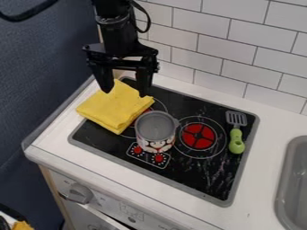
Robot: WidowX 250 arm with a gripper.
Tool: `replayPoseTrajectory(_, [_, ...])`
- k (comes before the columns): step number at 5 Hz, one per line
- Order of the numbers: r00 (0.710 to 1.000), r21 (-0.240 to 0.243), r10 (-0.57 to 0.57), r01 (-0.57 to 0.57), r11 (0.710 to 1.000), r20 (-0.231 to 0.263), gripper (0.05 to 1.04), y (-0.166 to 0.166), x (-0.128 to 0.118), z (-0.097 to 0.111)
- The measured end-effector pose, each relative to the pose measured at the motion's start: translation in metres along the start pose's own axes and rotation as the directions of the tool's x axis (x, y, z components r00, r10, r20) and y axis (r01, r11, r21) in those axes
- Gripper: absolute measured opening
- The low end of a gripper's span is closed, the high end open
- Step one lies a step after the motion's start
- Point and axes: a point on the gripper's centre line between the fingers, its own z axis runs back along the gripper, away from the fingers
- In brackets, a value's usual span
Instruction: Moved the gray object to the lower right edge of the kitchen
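At the upper left, my gripper [125,91] hangs over the back left of the stove, its two fingers spread apart and nothing held between them. The gray object looks like a small pot or cup [156,130] with a gray inside and a patterned outer wall. It stands upright on the black cooktop, left of the red burner and just behind the printed knobs, below and to the right of the gripper and apart from it.
A folded yellow cloth [114,108] lies over the cooktop's left corner, under the gripper. A green-handled spatula [237,134] lies on the right of the cooktop [210,179]. A gray sink [287,179] is at the right edge, and a tiled wall [234,54] stands behind.
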Motion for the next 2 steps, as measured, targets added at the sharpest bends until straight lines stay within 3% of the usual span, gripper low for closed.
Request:
replayPoseTrajectory(1, [1.0,0.001,0.006,-0.006,1.0,-0.027,1.001,0.001,-0.002,-0.008])
replayPoseTrajectory(2, [0.993,0.02,0.112,-0.111,0.994,-0.03,1.001,0.01,0.004,-0.024])
